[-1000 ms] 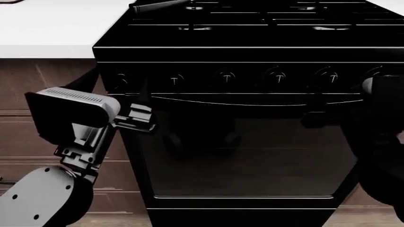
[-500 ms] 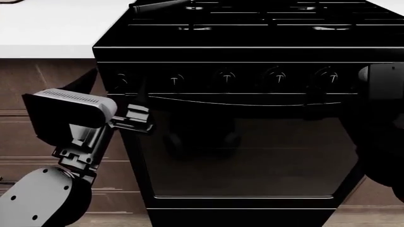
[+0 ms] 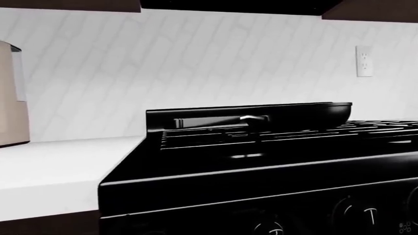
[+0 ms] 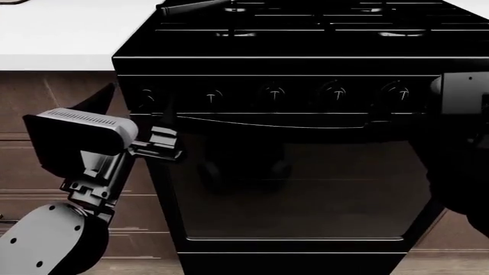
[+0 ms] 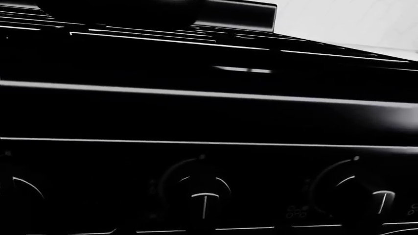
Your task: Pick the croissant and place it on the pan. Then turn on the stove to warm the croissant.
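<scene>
1. The stove [image 4: 306,143] is filling most of the head view, its glossy black front and glass oven door [image 4: 298,189] facing the robot, with a row of knobs [image 4: 273,93] running across the panel above the door.
2. The pan [image 3: 261,116] is sitting on the grates at the stove's rear left, seen edge-on in the left wrist view with its long dark handle pointing toward the white counter [image 3: 52,171]; in the head view only its handle is showing, at the top edge.
3. The croissant is not showing in any view; whether it is lying inside the pan cannot be told, since the rim is hiding the pan's interior.
4. The left gripper [image 4: 162,146] is hovering just beside the stove's left front corner, below the knob row and near the end of the oven door handle [image 4: 306,123]; its fingers are pointing toward the stove, and whether they are spread or closed cannot be told.
5. The right arm [image 4: 462,149] is appearing as a dark mass at the right edge of the head view, level with the knobs; its fingers are showing as a dark silhouette in front of the right end of the oven door handle.
6. The right wrist view is looking closely at the knob panel, where two knobs [image 5: 203,193] are showing white pointer marks directed straight down.
7. A tiled white wall [image 3: 196,63] with an outlet [image 3: 364,60] is standing behind the stove.
</scene>
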`<state>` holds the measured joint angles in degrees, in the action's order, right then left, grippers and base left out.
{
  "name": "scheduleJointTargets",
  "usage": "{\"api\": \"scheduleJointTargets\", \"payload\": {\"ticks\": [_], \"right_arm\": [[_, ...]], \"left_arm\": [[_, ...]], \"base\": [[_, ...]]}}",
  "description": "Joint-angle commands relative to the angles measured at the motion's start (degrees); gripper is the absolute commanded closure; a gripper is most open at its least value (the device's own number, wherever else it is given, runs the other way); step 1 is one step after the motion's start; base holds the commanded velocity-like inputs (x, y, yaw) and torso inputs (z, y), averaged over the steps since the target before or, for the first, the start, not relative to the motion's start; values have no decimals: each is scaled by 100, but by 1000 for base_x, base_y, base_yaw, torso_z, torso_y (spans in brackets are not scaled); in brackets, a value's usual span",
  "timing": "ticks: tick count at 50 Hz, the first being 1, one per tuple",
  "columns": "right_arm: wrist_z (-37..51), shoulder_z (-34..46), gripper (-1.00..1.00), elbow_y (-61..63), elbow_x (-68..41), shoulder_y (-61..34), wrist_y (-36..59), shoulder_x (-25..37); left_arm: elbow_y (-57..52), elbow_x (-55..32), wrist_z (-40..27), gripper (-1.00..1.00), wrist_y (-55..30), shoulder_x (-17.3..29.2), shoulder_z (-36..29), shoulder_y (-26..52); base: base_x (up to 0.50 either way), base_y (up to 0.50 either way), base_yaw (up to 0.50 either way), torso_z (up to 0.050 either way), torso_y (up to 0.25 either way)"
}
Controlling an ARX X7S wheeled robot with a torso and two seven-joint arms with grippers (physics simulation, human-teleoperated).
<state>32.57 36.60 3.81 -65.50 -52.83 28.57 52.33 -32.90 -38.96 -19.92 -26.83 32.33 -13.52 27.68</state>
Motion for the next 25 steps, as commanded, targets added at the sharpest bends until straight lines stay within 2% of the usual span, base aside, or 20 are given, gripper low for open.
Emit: {"api": "scheduleJointTargets", "payload": {"ticks": [1, 25], "right_arm": [[-37, 0, -100, -170, 55, -50, -11, -63], [-192, 144, -100, -495, 233, -303, 137, -291]], "left_arm": [[-124, -61, -92, -100, -65, 52, 38, -42], [-258, -174, -206, -100, -120, 106, 98, -105]], "base": [[0, 0, 0, 0, 0], [0, 0, 0, 0, 0]]}}
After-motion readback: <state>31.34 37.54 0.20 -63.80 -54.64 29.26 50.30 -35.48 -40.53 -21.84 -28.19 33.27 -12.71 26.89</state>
